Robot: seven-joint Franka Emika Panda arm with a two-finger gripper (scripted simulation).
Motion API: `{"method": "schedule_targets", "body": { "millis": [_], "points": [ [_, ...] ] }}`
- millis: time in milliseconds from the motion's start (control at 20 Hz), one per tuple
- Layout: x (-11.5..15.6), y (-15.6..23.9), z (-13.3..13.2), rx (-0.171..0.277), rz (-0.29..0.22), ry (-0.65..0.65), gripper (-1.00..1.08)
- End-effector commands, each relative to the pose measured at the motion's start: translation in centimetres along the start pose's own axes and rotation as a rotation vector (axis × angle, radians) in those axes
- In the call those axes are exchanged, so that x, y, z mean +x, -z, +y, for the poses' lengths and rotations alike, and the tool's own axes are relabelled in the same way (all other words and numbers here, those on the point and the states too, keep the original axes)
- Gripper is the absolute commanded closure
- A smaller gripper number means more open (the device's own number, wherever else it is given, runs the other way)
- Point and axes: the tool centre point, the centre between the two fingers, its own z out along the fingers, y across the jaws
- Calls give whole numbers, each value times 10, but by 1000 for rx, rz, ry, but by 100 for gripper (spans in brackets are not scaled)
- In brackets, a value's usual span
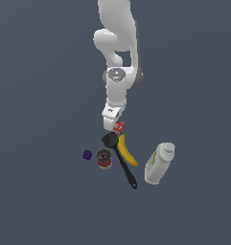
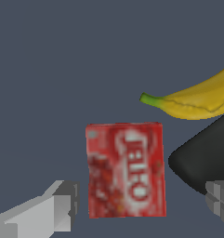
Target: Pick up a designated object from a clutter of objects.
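Note:
The designated object is a small flat red box (image 2: 126, 169) with a white label, lying flat on the floor. In the exterior view the red box (image 1: 119, 127) shows at the far end of the clutter of objects, partly covered by the arm's hand. My gripper (image 2: 141, 204) is open and low over the box. One grey finger (image 2: 53, 209) stands on one side of it and the other finger (image 2: 220, 200) on the opposite side, both clear of its edges. In the exterior view the gripper (image 1: 113, 125) sits right beside the box.
A yellow banana (image 1: 127, 150) and a black spatula (image 1: 121, 160) lie just beyond the box; its blade (image 2: 204, 158) is close to one finger. A small can (image 1: 104, 159), a tiny purple piece (image 1: 87, 154) and a white bottle (image 1: 159, 163) lie farther off.

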Motion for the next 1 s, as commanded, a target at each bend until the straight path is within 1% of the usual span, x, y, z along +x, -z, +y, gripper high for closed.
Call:
{"method": "schedule_targets", "body": {
  "millis": [0, 500, 950],
  "points": [
    [-1, -3, -4, 0, 2, 22, -92],
    [-2, -10, -6, 1, 3, 30, -92],
    [-2, -42, -7, 1, 3, 33, -92]
  ]
}}
